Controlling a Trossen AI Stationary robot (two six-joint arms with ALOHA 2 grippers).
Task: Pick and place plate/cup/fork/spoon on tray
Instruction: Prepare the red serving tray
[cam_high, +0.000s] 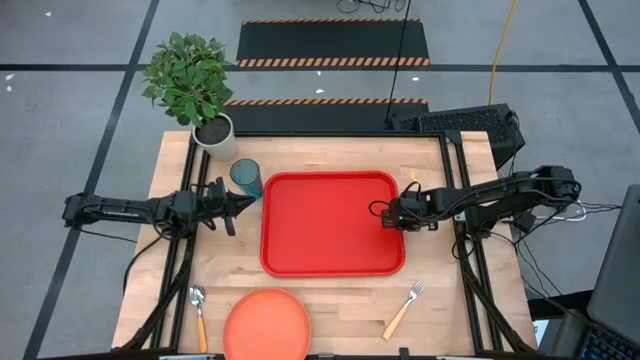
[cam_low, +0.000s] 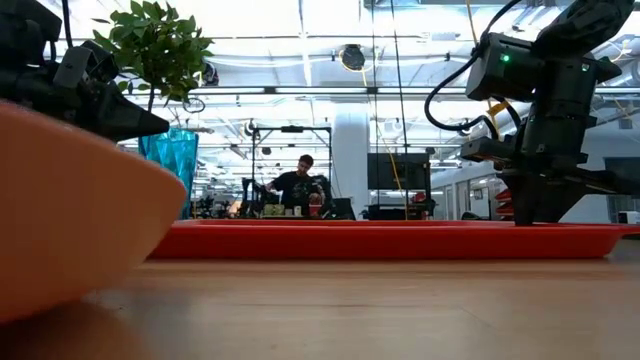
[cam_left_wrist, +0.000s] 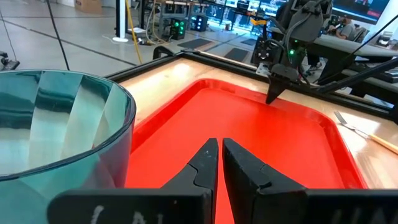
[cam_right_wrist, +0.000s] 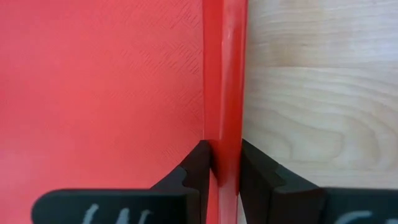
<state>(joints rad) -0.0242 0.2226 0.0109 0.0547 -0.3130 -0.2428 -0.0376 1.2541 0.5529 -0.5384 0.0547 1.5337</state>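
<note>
Right wrist view: right end effector (cam_right_wrist: 225, 163) pinched the raised rim of the large rectangular bright red plastic tray (cam_right_wrist: 99, 93); left wrist view: left end effector (cam_left_wrist: 220, 155) pressed together beside the translucent teal tumbler cup (cam_left_wrist: 59, 127)

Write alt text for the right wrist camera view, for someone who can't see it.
The right gripper has its two dark fingers closed on the raised rim of the red tray, one on each side. Bare wooden table lies beyond the rim.
</note>
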